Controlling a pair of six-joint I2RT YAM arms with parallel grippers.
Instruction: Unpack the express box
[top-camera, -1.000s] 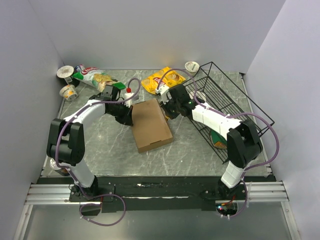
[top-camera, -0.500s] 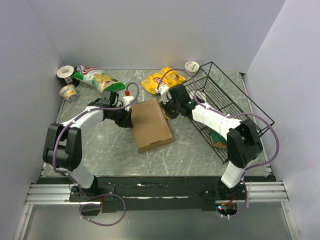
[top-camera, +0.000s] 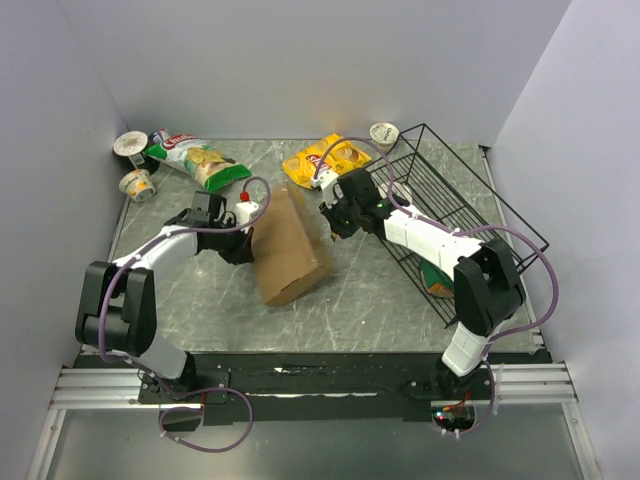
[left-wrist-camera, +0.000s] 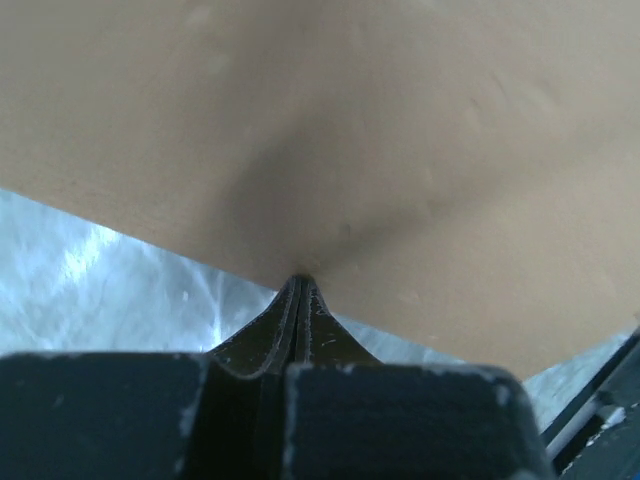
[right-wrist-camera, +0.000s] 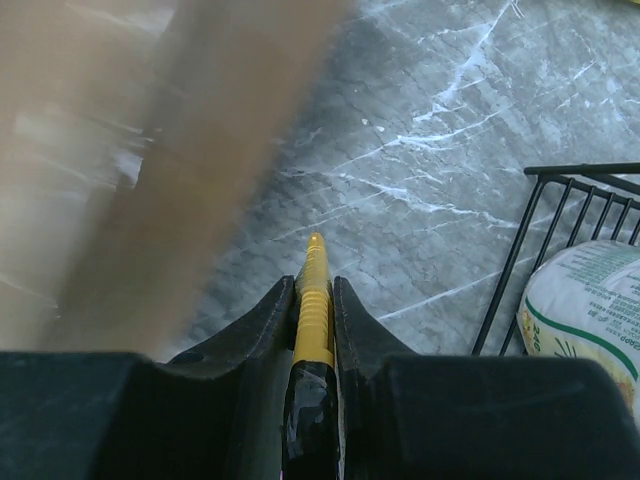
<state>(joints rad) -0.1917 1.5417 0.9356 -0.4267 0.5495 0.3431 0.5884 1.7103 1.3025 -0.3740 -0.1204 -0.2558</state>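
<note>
Opening step: the express box (top-camera: 290, 245) stands tilted. My left jaws, shut, press its face; right jaws clamp a yellow tool (right-wrist-camera: 313, 300). Next: steady it, free the lid.

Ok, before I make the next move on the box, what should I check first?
1. Left gripper shut, tips against the cardboard of the express box, holding nothing: ok.
2. Right gripper clamped on the yellow tool, tip sticking out past the fingers: ok.
3. Box lying flat on the table: not ok, it stands tilted up on an edge and shows blurred.
4. Tool tip off the box: ok as far as the right wrist view shows, with the tip over bare table beside the cardboard.
5. Lid open or sealed: cannot tell.
</note>
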